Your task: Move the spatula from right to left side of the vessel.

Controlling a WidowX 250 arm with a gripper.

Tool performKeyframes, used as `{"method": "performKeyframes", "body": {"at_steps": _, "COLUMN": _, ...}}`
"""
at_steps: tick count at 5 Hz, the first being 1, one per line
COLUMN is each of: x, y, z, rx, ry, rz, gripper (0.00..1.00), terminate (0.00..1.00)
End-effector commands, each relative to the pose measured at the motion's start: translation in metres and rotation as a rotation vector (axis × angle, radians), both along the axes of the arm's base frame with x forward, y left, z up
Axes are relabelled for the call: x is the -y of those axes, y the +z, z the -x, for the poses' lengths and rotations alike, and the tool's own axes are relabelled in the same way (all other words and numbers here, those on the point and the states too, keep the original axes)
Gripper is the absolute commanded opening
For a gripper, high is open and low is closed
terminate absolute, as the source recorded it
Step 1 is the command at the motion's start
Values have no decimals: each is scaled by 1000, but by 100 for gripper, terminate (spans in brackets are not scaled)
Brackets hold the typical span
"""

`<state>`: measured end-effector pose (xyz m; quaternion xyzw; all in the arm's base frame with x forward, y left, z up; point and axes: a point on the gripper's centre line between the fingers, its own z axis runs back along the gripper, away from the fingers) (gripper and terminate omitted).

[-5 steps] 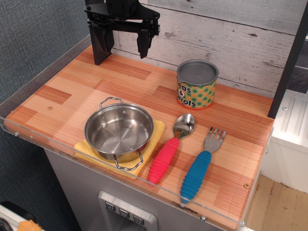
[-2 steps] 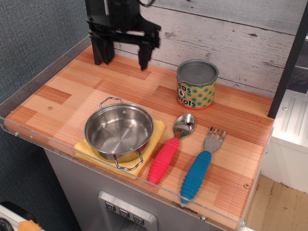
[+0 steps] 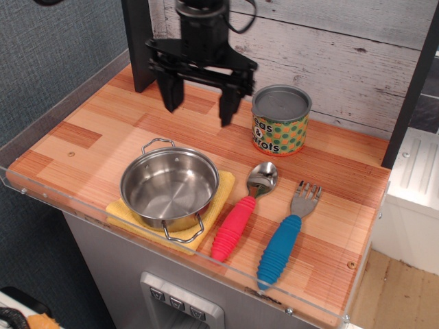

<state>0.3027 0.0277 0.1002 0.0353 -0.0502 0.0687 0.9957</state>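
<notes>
The spatula [image 3: 282, 242] is a blue ribbed-handled fork with a silver tined head, lying on the counter at the front right. The vessel [image 3: 170, 186], a shiny steel pot with two wire loop handles, sits on a yellow cloth at the front left. My black gripper [image 3: 199, 110] hangs open above the counter behind the pot, with nothing between its two fingers. It is well away from the fork, to its upper left.
A red-handled spoon [image 3: 241, 212] lies between the pot and the fork. A dotted tin can [image 3: 280, 120] stands at the back, just right of the gripper. A clear plastic rim [image 3: 171, 252] runs along the counter's front and left edges. A wooden wall closes the back.
The gripper has moved right and down toward the counter's middle, staying open. The fork, spoon, pot and can have not moved.
</notes>
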Motion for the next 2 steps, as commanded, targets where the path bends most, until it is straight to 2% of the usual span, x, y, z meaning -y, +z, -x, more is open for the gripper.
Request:
{"method": "performKeyframes", "body": {"at_steps": 1, "x": 40, "y": 3, "z": 20, "rx": 28, "ry": -27, "rz": 46, "gripper": 100, "terminate": 0}}
{"method": "performKeyframes", "body": {"at_steps": 2, "x": 54, "y": -8, "z": 28, "rx": 3, "ry": -44, "rz": 62, "gripper": 100, "terminate": 0}}
